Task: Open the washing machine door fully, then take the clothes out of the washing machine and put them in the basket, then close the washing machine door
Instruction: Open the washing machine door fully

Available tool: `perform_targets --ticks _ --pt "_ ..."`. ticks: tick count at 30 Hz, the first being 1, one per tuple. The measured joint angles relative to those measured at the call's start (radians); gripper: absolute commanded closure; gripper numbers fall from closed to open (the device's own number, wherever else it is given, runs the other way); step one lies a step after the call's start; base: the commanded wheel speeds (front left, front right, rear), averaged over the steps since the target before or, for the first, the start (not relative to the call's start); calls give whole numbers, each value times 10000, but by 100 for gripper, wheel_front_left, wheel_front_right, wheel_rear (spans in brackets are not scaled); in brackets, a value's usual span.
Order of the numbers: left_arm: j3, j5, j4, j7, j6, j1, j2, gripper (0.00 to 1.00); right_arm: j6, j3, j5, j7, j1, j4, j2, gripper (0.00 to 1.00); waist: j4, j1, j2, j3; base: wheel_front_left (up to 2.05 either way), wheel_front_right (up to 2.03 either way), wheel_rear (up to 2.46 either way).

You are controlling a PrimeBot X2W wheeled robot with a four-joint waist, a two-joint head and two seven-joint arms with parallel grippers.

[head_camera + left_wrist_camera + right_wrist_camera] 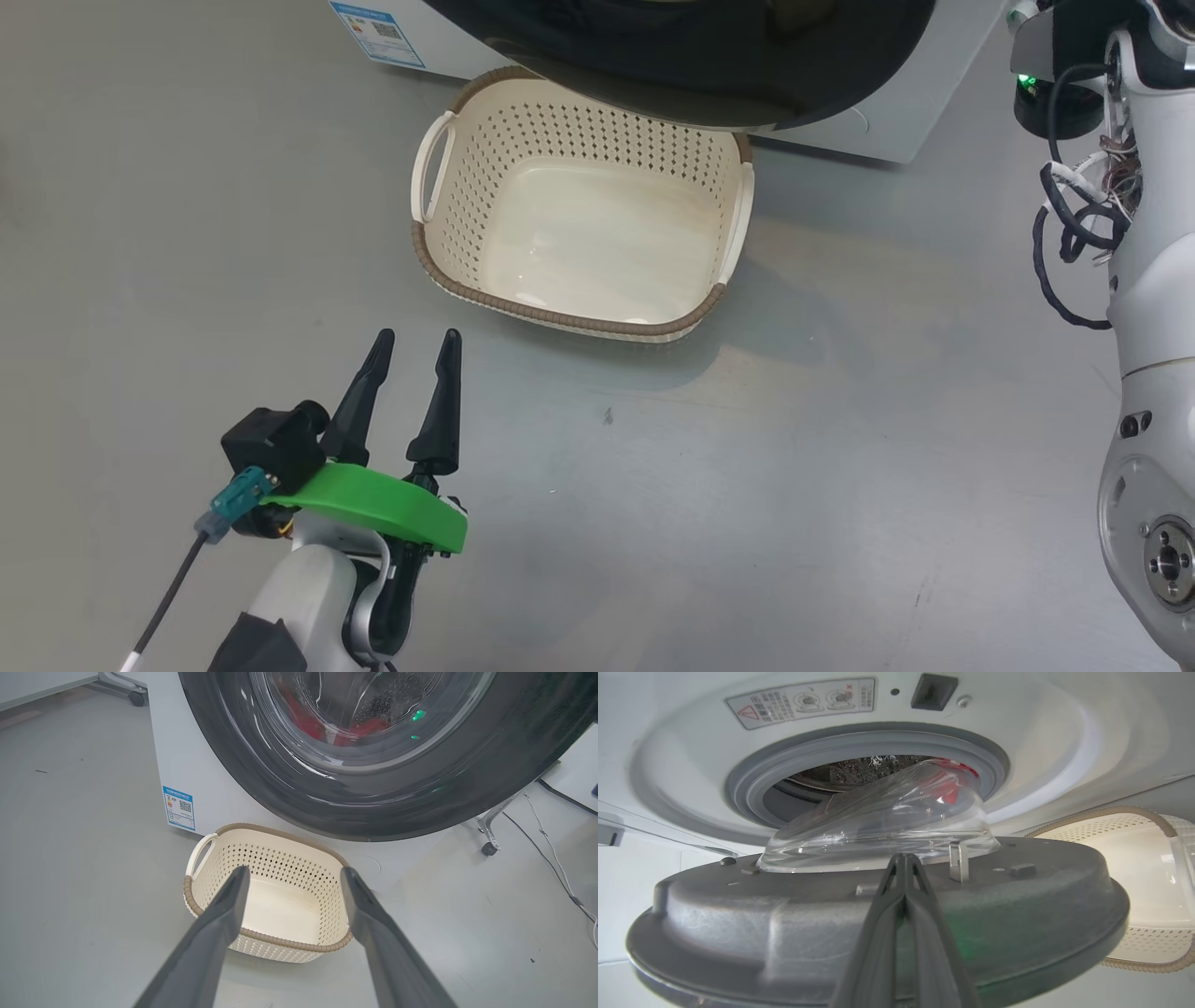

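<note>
The basket [459, 224] stands before the washing machine [887, 126], which holds the clothes [300, 717].

The washing machine door [373, 807] has a glossy black rim and a clear, smooth glass window [878, 821], while its inner face looks like matt grey plastic; the washing machine [205, 784] has a smooth white casing, a grey rubber ring [747, 784] and a dimpled steel drum [387, 700]; the clothes [301, 716] are red cloth. The basket [560, 140] is perforated cream plastic with a brown woven-look rim; the floor [840, 467] is smooth, matt grey.
</note>
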Motion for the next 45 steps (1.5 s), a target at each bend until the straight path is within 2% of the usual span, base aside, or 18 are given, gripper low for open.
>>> perform_targets --ticks 8,15,21,26,31,39,45 --pt "127 132 12 0 73 6 2 0 907 807 -1221 -809 392 -197 -211 100 -153 0 0 -188 0 0 0" --pt "190 203 35 0 73 59 2 0 1269 1400 -2351 -1977 731 -604 -577 100 -364 0 0 -521 0 0 0" --pt "407 278 92 0 84 158 4 0 1356 2199 -3522 -3016 1419 -1045 -976 100 -573 0 0 -901 0 0 0" --pt "765 454 198 0 163 447 13 0 1356 2717 -3990 -4046 2296 -1381 -838 100 -895 0 0 -1294 0 0 0" --pt "915 514 278 0 217 600 13 0 1358 3816 -5097 -4882 3196 -2027 -1187 100 -1202 0 0 -1642 0 0 0" --pt "1129 600 316 0 249 1006 19 0 1358 4535 -6161 -6414 4774 -2347 -1551 100 -1699 0 0 -2152 0 0 0" --pt "1275 681 307 0 263 1151 27 0 1358 4637 -6759 -7559 5682 -2514 -1628 100 -2008 0 0 -2450 0 0 0"
